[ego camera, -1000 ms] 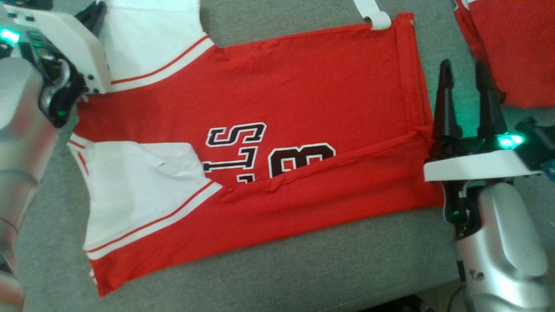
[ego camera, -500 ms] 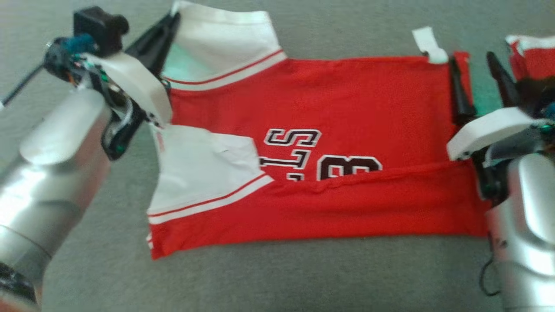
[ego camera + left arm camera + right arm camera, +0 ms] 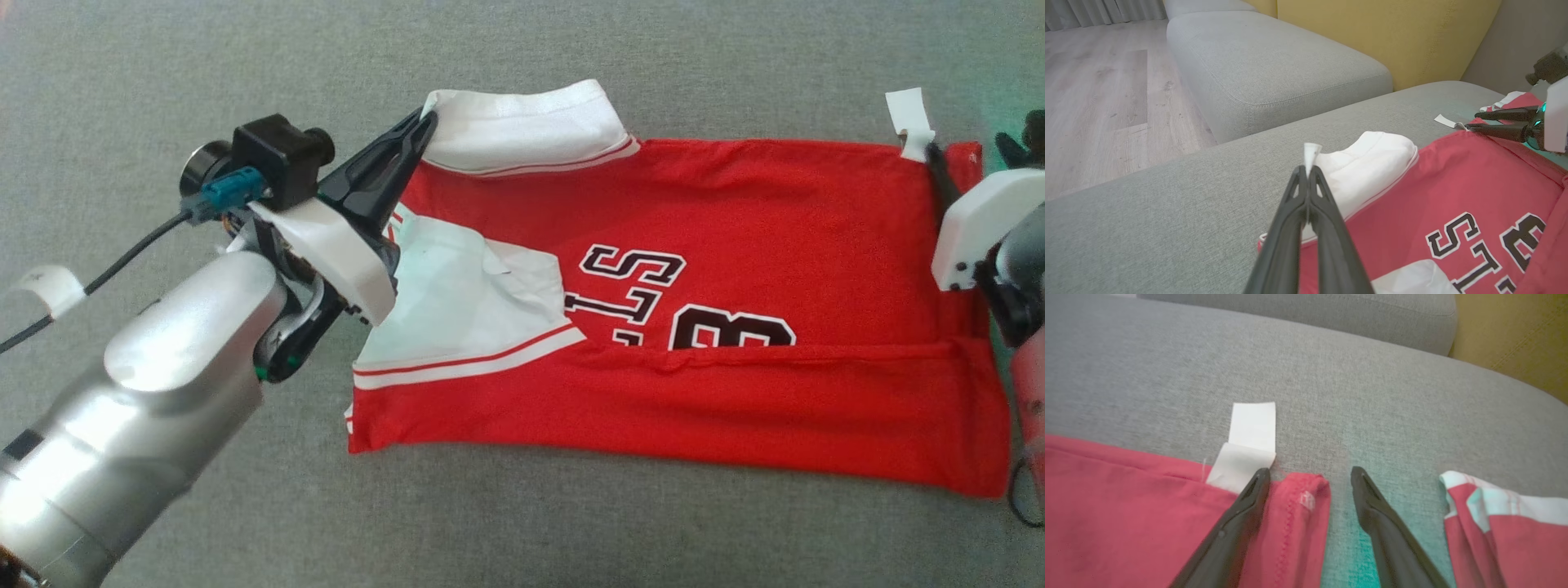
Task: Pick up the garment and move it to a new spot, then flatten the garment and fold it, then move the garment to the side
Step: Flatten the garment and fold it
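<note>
The garment [image 3: 735,220] is a red jersey with white sleeves and black lettering, lying flat on a grey sofa cushion [image 3: 571,523]. My left gripper [image 3: 420,126] is shut on the edge of the far white sleeve [image 3: 522,126], holding it slightly raised. The left wrist view has a white corner of cloth poking past the left gripper [image 3: 1308,169]. My right gripper [image 3: 971,155] is open at the garment's far right hem corner. In the right wrist view that red corner [image 3: 1298,498] lies between the fingers of the right gripper [image 3: 1310,475].
A white label [image 3: 1249,445] sticks out from the hem beside my right gripper. A second red-and-white garment [image 3: 1506,535] lies just to its right. A yellow sofa back [image 3: 1392,36], another grey cushion [image 3: 1274,65] and wooden floor [image 3: 1098,94] lie beyond.
The head camera has shifted. My left gripper has carried the far sleeve's edge in toward the garment's body, so the sleeve now curls over. My right gripper has moved to the far hem corner.
</note>
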Tool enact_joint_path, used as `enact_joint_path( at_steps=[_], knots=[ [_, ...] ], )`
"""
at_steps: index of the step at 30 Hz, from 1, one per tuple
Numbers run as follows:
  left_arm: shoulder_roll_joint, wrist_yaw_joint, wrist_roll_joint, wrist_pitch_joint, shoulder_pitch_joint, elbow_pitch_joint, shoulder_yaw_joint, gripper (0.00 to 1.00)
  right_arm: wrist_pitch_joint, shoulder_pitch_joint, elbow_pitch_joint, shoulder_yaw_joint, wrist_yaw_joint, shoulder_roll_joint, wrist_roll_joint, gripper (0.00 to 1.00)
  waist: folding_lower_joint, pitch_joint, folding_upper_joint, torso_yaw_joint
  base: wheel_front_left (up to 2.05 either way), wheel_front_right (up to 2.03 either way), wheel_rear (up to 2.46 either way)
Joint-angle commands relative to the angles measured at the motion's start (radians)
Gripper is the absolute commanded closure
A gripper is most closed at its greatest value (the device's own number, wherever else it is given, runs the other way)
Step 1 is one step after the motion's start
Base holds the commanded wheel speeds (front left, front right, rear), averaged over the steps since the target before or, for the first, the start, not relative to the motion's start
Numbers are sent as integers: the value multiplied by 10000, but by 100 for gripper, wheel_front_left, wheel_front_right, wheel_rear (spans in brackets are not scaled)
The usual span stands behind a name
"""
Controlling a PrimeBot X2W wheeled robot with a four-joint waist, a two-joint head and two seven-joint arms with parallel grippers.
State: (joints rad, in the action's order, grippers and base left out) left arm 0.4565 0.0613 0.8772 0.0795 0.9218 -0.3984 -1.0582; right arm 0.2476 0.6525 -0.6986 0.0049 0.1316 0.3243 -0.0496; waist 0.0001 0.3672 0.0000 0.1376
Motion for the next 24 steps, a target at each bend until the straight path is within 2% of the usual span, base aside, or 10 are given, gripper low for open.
enact_joint_path(
  at_steps=[1, 2, 3, 4, 10, 16, 19, 24],
  knots=[
    [434, -80, -103, 0, 293, 321, 381, 100, 118, 240, 29, 257, -9, 210, 74, 0, -1, 46, 0, 23, 0, 0, 0],
    [475, -129, -143, -29, 285, 381, 357, 100, 184, 292, -166, 364, -9, 246, 69, 13, -1, 59, 0, 25, 0, 0, 0],
    [515, -170, -179, -44, 280, 421, 338, 100, 251, 334, -340, 475, -9, 256, 62, 75, -1, 62, 0, 19, 0, 0, 0],
    [553, -207, -200, -53, 272, 443, 331, 100, 276, 368, -485, 605, -9, 258, 47, 100, -1, 55, 0, 6, 0, 0, 0],
    [654, -376, -132, 28, 248, 402, 449, 100, -334, 661, -999, 1039, -9, 168, -348, 100, -1, -215, 0, -155, 0, 0, 0],
    [662, -629, -40, 134, 632, -168, 795, 100, -1154, 1337, -855, 1366, -9, 174, -919, 100, -1, -382, 0, -392, 0, 0, 0],
    [539, -562, 306, 149, 977, -610, 1151, 100, -1559, 1816, -584, 1704, -9, 248, -1300, 100, -1, -281, 0, -516, 0, 0, 0],
    [387, -499, 150, 324, 1794, -1465, 1340, 100, -1949, 2500, -402, 1878, -9, 318, -1731, 100, -1, -68, 0, -633, 0, 0, 0]
  ],
)
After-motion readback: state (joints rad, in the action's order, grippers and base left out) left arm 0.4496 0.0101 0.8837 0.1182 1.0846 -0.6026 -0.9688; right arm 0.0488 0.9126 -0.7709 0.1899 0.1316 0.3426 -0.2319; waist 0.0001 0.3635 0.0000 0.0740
